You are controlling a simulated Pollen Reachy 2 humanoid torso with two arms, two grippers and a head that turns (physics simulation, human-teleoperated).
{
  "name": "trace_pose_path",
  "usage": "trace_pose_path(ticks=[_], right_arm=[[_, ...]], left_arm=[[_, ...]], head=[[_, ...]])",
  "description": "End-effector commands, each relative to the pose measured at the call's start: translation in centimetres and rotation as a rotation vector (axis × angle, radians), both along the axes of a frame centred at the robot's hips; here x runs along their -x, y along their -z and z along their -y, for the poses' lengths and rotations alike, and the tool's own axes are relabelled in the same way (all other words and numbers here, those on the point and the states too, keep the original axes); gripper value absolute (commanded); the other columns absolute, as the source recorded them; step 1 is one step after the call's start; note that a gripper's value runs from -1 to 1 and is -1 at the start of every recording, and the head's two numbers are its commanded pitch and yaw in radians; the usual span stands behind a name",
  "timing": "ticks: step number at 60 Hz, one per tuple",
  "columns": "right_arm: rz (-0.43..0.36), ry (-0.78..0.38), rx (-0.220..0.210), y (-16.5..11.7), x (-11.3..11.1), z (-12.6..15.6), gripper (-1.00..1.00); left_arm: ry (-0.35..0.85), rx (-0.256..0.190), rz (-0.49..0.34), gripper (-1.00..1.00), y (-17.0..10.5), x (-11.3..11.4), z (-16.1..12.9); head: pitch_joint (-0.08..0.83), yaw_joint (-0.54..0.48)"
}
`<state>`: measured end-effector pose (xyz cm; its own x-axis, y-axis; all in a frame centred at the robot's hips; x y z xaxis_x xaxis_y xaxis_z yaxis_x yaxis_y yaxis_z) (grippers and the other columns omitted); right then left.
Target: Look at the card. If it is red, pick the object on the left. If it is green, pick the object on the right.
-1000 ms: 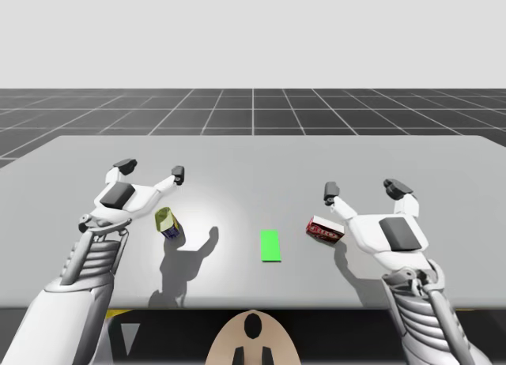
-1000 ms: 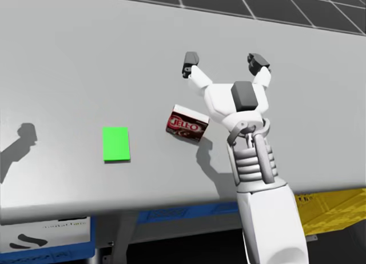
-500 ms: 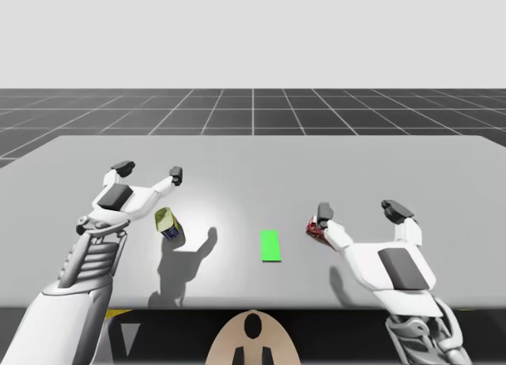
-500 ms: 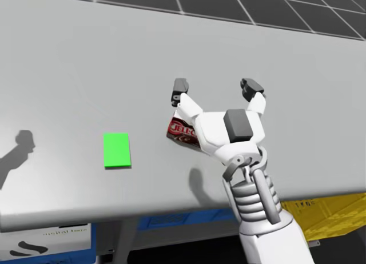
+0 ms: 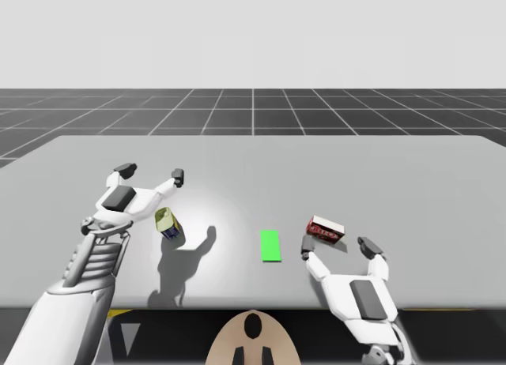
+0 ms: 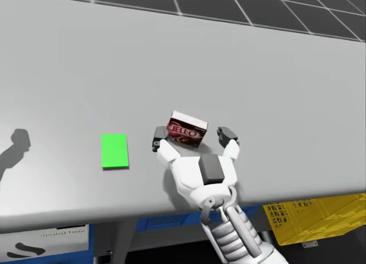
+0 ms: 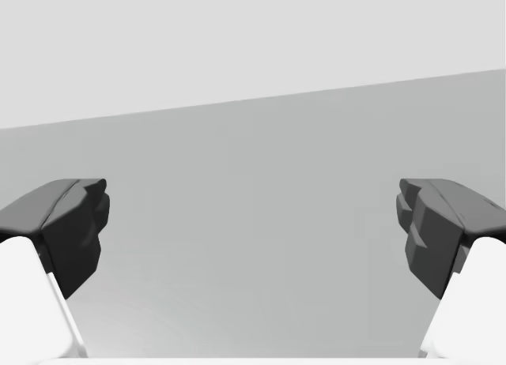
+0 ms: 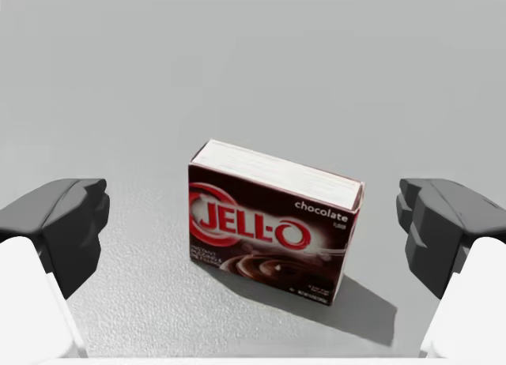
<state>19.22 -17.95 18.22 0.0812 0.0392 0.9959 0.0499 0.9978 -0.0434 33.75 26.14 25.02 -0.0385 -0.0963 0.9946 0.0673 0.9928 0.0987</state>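
A green card (image 5: pixel 270 245) (image 6: pixel 114 151) lies flat on the grey table (image 5: pixel 253 156). Right of it stands a dark red box (image 5: pixel 325 231) (image 6: pixel 186 128) (image 8: pixel 273 219) on its long edge. Left of the card is a yellow-green can (image 5: pixel 167 223), standing upright. My right gripper (image 5: pixel 337 250) (image 6: pixel 195 138) (image 8: pixel 253 238) is open just short of the box, on the near side, with the box ahead of and between its spread fingers, untouched. My left gripper (image 5: pixel 150 174) (image 7: pixel 253 238) is open, hovering behind the can, with bare table between its fingers.
The table's front edge (image 6: pixel 171 210) runs right under my right wrist. Below it stand a yellow crate (image 6: pixel 311 215) and a blue bin (image 6: pixel 51 241). Bare table stretches behind the objects.
My right arm has pulled back toward the front edge and swung left, so its gripper now sits in front of the red box instead of beside it. My head tilted slightly. The left arm barely moved.
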Motion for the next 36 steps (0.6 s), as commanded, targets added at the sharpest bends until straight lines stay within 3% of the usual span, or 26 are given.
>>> trace_pose_path(ticks=[1, 9, 18, 32, 36], right_arm=[[-0.050, 0.061, -0.151, 1.7, -0.5, -2.7, -1.00], [-0.081, 0.116, -0.186, 2.5, -2.0, -3.2, -1.00], [-0.080, 0.180, -0.175, 3.0, -3.5, -3.7, -1.00], [-0.130, 0.167, -0.219, 2.9, -5.8, -4.8, -1.00], [-0.129, 0.179, -0.202, 3.0, -6.5, -4.8, -1.00]], left_arm=[[0.001, -0.002, 0.001, -1.00, 0.0, -0.1, 0.0], [0.003, -0.002, 0.001, -1.00, 0.1, -0.2, 0.0], [0.005, 0.003, 0.005, -1.00, -0.1, -0.3, -0.2], [0.006, 0.008, 0.008, -1.00, -0.2, -0.4, -0.3], [0.009, 0.005, 0.006, -1.00, -0.1, -0.4, -0.2]], head=[[0.709, -0.33], [0.707, -0.33], [0.703, -0.34], [0.700, -0.34], [0.700, -0.34]])
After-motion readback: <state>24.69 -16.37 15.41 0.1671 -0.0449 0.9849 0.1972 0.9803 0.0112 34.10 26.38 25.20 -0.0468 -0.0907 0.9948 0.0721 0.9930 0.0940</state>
